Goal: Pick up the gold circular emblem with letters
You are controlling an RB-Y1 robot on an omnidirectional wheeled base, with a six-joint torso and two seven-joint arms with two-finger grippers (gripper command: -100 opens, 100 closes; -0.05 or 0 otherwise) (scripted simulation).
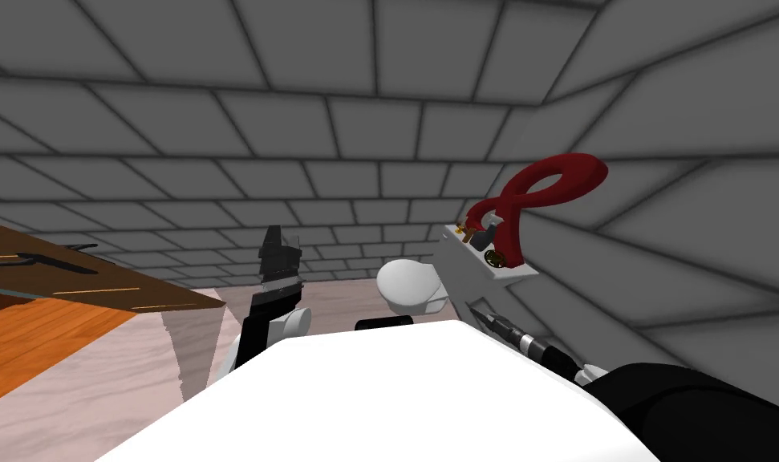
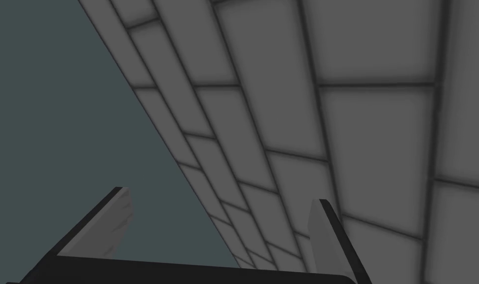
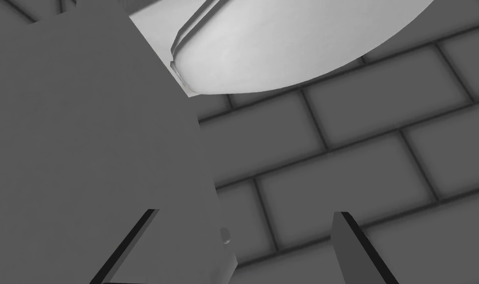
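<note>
R gripper: fingers stand wide apart, nothing btw them. Closest to it in the right wrist view is a flat grey block just beside one finger. That's prob. the side of the toilet tank, tho I can't confirm it. Beyond the block is the white toilet bowl, w/ the grey tiled wall behind.

Head view: R forearm comes in from lower right of frame and points up toward the white tank lid, right of centre.

Gold emblem: a small gold disc lying on that lid, right of centre, at the foot of a dark red ribbon-shaped ornament. Letters are too small to read. Small brass bits sit at the lid's other end. The emblem is higher in frame than the R arm's tip, apart from it and untouched.

L gripper: also spread open and empty. In the head view it is raised left of centre, well apart from the tank.

Farther out: brown wooden panel at left edge, pale marble-look floor at lower left.

Progress: approach stage only, nothing grasped. Left to do, as I judge it: bring the R gripper up to lid level, line the fingers up around the disc, close and lift. The ornament is just beside the disc, so there is little room on that side.
</note>
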